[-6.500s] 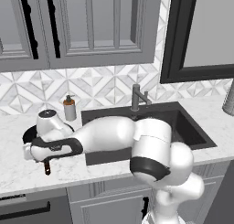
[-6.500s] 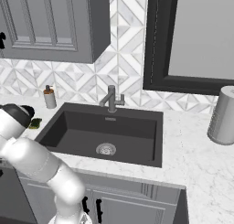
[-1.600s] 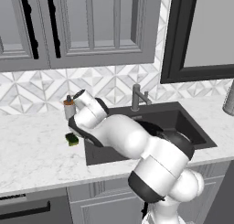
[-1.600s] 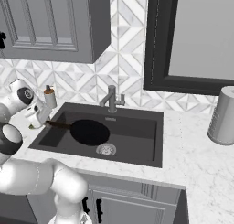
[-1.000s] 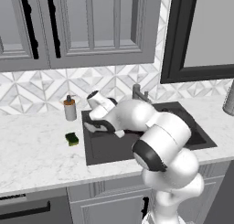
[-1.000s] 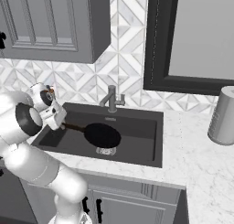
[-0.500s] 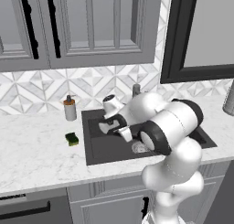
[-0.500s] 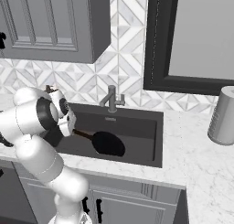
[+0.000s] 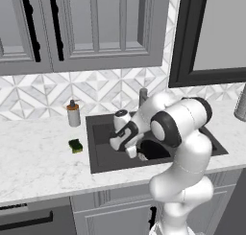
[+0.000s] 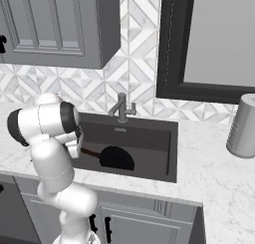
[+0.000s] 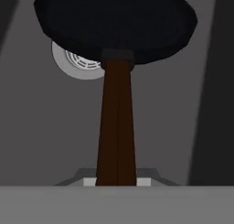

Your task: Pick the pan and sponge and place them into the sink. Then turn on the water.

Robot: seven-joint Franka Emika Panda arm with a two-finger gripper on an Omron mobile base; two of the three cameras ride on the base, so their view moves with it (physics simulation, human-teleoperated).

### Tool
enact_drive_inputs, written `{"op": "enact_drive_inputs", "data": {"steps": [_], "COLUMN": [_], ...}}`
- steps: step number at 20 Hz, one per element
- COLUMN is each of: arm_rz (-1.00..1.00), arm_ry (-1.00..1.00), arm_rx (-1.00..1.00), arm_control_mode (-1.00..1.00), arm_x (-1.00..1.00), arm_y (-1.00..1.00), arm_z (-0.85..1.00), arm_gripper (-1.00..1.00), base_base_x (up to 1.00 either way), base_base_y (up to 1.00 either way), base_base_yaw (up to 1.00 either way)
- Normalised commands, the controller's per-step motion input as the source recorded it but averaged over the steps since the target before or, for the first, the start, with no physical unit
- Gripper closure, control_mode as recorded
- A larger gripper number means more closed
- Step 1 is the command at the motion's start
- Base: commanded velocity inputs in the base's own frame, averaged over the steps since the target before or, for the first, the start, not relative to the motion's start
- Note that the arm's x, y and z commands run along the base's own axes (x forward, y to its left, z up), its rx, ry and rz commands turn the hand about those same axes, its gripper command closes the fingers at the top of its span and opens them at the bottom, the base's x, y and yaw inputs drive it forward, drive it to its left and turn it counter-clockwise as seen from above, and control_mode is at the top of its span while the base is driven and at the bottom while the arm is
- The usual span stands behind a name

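The gripper [image 9: 136,151] is clamped on the handle [image 11: 117,127], holding the pan [image 10: 116,158] low inside the sink [image 10: 154,138], over the drain [image 11: 75,63]. Best to lower it flat until it rests before letting go; the sponge [image 9: 75,145] waits on the counter [image 9: 38,157].

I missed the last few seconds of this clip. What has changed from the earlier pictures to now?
The arm carried the pan by its handle from the counter at the left, over the rim, into the sink; the gripper keeps hold. The sponge, soap bottle and faucet stayed put, no water running.
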Motion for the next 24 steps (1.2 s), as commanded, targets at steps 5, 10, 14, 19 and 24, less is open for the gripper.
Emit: {"op": "enact_drive_inputs", "data": {"steps": [5, 10, 14, 19, 24], "arm_rz": [0.00, 0.00, 0.00, 0.00, 0.00], "arm_ry": [-0.08, -0.06, -0.06, -0.09, -0.04], "arm_rx": [0.11, 0.06, 0.00, 0.00, 0.00], "arm_control_mode": [-1.00, -1.00, -1.00, -1.00, -1.00], "arm_x": [0.57, 0.35, 0.26, 0.14, 0.07], "arm_y": [0.28, 0.17, 0.26, 0.22, 0.07], "arm_z": [-0.25, -0.34, -0.33, -0.28, -0.17], "arm_gripper": [1.00, 1.00, 1.00, 1.00, -1.00], "base_base_x": [0.00, 0.00, 0.00, 0.00, 0.00], "base_base_y": [0.00, 0.00, 0.00, 0.00, 0.00], "base_base_yaw": [0.00, 0.00, 0.00, 0.00, 0.00]}}
